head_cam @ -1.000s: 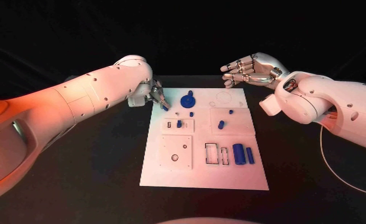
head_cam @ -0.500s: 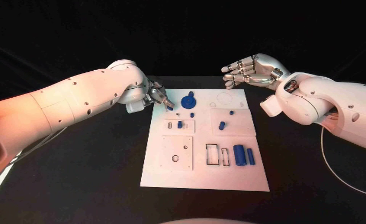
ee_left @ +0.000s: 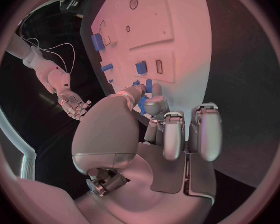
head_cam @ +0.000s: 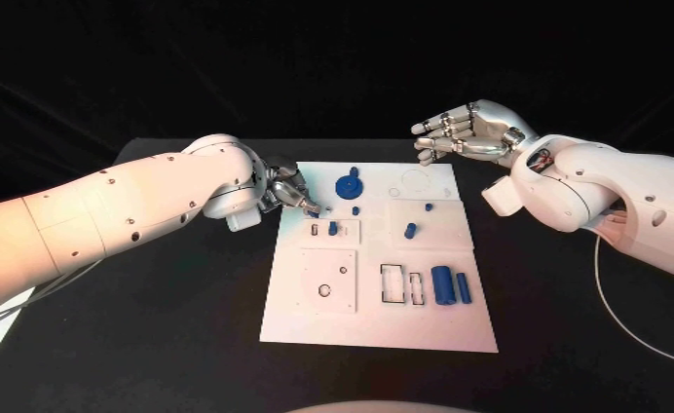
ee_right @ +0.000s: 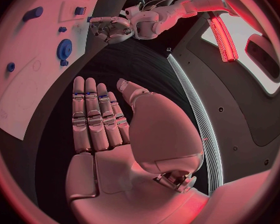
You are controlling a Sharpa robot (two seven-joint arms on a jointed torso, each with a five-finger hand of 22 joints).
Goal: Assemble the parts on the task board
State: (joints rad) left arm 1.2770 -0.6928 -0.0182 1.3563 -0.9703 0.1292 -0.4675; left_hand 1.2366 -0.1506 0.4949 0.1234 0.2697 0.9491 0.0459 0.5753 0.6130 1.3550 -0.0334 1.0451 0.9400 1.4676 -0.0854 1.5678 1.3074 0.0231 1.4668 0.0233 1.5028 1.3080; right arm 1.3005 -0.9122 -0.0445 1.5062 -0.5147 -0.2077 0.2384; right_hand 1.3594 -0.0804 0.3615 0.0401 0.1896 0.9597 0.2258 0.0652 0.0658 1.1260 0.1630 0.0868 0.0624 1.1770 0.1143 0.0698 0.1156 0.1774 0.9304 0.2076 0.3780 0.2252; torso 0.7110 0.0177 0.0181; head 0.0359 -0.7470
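Your left hand [head_cam: 288, 189] is the nearer one: it sits at the board's [head_cam: 372, 330] far left corner, fingertips pinched together and pointing down toward the white surface. In the left wrist view a small blue piece [ee_left: 142, 103] shows right at those fingertips, so I judge the hand is gripping it, though the grip itself is partly hidden by the thumb. The coming move turns on what lies just beyond those fingertips: toward the board's middle sits a small framed plate with a narrow slot [head_cam: 312, 231] and a short blue peg [head_cam: 331, 229] standing beside it, and a little farther off the round blue gear [head_cam: 347, 183]. The slot's long axis runs away from you, along the board's length, so the held piece probably has to line up that way before it goes down. Your right hand [head_cam: 469, 132] hangs above the board's far right corner, fingers loosely curled and apart, holding nothing, well apart from the parts. Two long blue bars [head_cam: 450, 284] lie on the near right of the board, lengthwise too. The black table [head_cam: 168, 325] around the board leaves you room on both sides.
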